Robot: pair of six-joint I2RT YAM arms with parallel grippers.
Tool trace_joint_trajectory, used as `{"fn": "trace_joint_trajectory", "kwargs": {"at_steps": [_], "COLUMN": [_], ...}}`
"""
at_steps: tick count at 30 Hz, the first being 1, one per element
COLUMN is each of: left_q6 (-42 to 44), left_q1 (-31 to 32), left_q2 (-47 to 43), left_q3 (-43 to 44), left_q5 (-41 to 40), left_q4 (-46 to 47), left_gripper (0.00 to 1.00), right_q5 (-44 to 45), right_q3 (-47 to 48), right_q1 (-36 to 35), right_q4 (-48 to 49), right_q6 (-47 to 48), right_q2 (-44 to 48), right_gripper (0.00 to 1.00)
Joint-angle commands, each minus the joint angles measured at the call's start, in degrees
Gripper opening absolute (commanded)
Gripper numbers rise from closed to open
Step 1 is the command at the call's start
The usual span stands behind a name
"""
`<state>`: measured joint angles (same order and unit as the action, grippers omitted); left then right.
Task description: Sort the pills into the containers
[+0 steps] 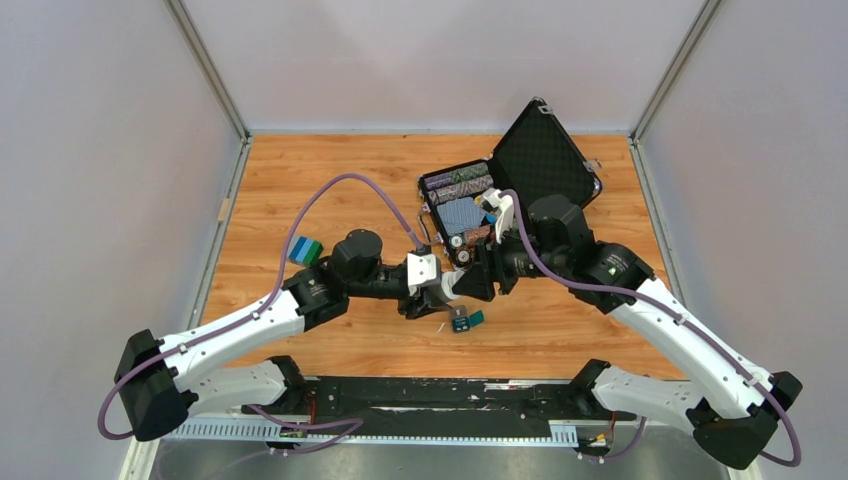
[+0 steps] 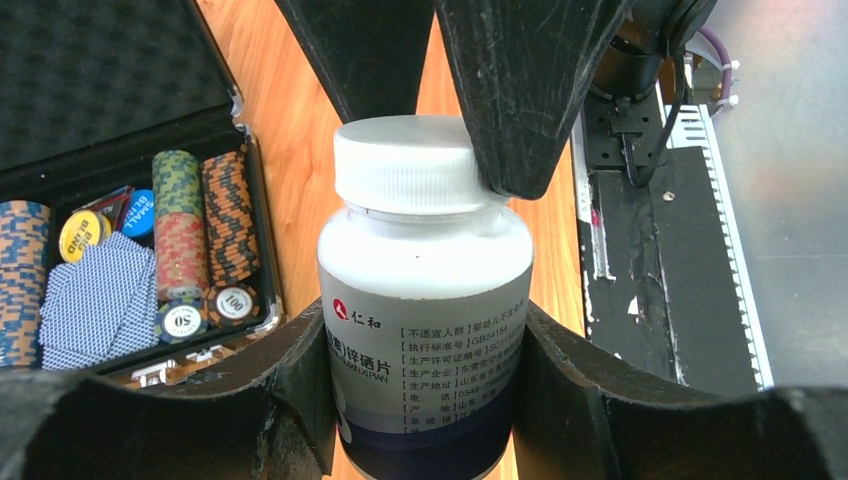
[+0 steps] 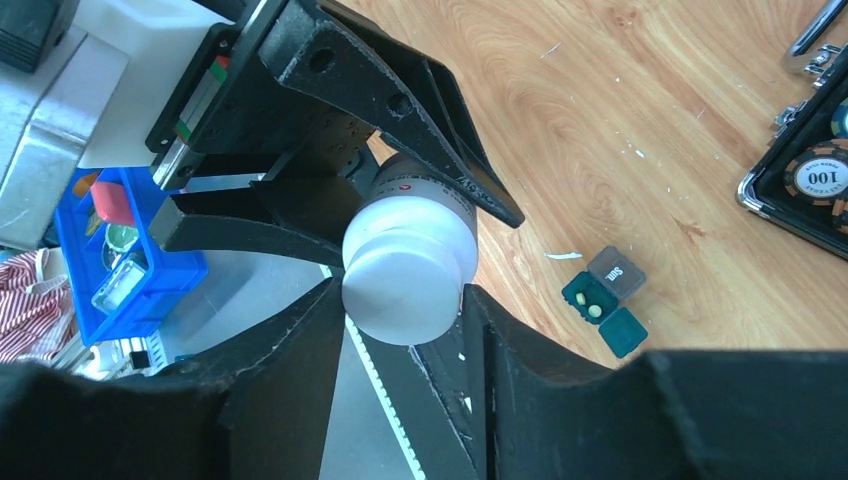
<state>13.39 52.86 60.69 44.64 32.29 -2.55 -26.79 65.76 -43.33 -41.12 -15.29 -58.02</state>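
One pill bottle [image 2: 425, 300], axis left-right, base hidden.
Left end effector [image 2: 422, 335] pinched its body; right end effector [image 3: 403, 292] pinched its rightward-pointing cap [image 2: 400, 160].

wood table [image 1: 300, 180], glossy plast. bottle [image 2: 425, 290], matt cap [image 2: 405, 160]

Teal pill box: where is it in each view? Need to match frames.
Top external: teal pill box just below centre, on the wood.
Left wrist: not in view.
Right wrist: right of centre, one lid open, pills inside.
Shared landmark: black chip case, seen in all three views.
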Motion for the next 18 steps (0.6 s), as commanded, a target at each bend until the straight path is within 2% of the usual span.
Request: {"fn": "trace_joint_trajectory", "kwargs": {"at_steps": [1,5,9,14,17,18], "left_q6": [0.59,0.29,0.12,-0.30,-0.13,-0.18], "left_q1": [0.26,0.24,0.24,0.25,0.21,0.22], "left_q2": [-0.57,-0.61,-0.80,-0.91,-1.09,-1.14], "left_q3": [2.55,2.54,2.24,1.80,1.68,1.79], "left_q5": [2.34,2.23,0.57,-6.14,-7.14,-7.26], "left_q4": [0.68,1.44,2.13,2.19,2.20,2.20], "left_gripper": [0.00,0.00,0.00,0.00,0.00,0.00], "right_q5": [-0.24,-1.95,-0.08,8.17,10.88,11.08], "right_q3": [1.99,2.17,1.78,0.89,0.61,0.71], "right_q1": [0.35,0.27,0.28,0.27,0.26,0.26], "right_q4": [1.61,3.72,6.76,8.01,8.50,8.85], "right_q6": [-1.04,-6.19,-14.89,-35.02,-44.64,-45.55], "right_q2": [-1.33,-3.01,-3.46,-2.77,-2.25,-1.85], "right_gripper": [0.43,0.20,0.00,0.00,0.01,0.14]}}
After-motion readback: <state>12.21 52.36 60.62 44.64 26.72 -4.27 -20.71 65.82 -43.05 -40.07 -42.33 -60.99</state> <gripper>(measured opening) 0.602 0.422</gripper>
